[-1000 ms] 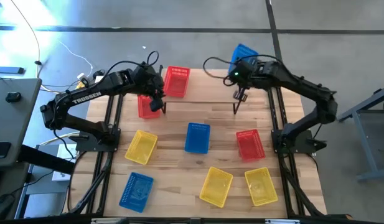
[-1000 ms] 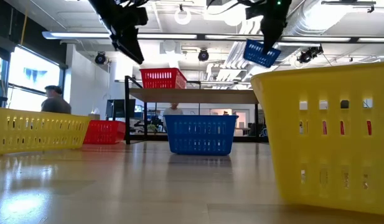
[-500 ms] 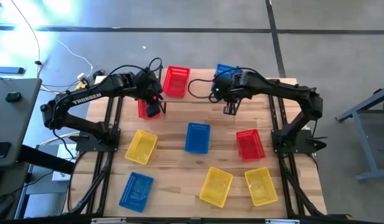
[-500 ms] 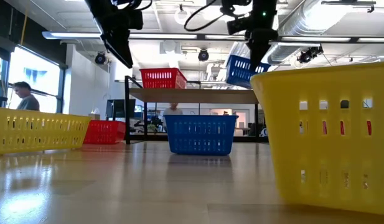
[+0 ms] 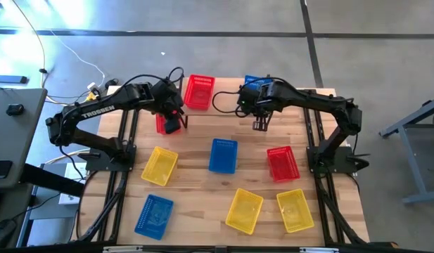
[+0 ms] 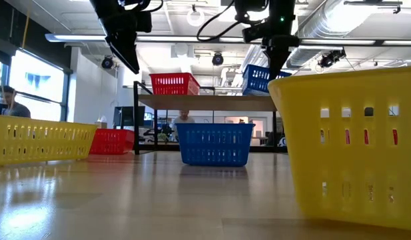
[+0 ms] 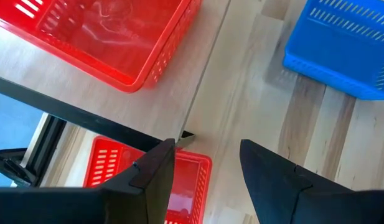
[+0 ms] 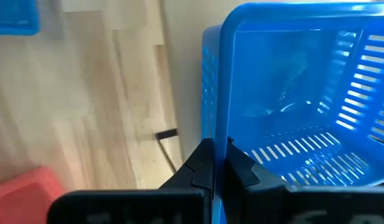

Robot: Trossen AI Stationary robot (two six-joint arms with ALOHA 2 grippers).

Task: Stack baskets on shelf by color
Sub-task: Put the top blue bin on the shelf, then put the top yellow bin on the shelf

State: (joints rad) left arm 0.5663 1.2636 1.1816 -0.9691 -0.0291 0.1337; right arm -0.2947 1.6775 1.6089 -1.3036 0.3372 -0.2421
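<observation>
The shelf (image 6: pixel 212 102) stands at the table's far side with a red basket (image 5: pixel 200 91) on its left part. My right gripper (image 8: pixel 218 163) is shut on a blue basket (image 5: pixel 253 82) at the shelf's right part. In the low view that blue basket (image 6: pixel 258 79) sits at the board's top; whether it rests there I cannot tell. My left gripper (image 7: pixel 204 162) stands open above another red basket (image 5: pixel 164 121), which rests on the tabletop by the shelf's left leg. My right gripper pinches the blue basket's side wall at its rim (image 8: pixel 218 140), one finger inside the basket and one outside. The fingers come from above, slanting down. The basket stays upright, its open side up.
On the tabletop nearer the front lie a blue basket (image 5: pixel 224 154), a red basket (image 5: pixel 282 163), three yellow baskets (image 5: pixel 160 166), (image 5: pixel 244 209), (image 5: pixel 295 209), and a blue basket (image 5: pixel 155 214). A person (image 6: pixel 6 107) is in the room behind.
My right gripper has carried the blue basket down and toward the table's left, from above the shelf's far right end to the shelf's right part, well apart from the red basket. The basket, tilted before, now sits nearly level at the board.
</observation>
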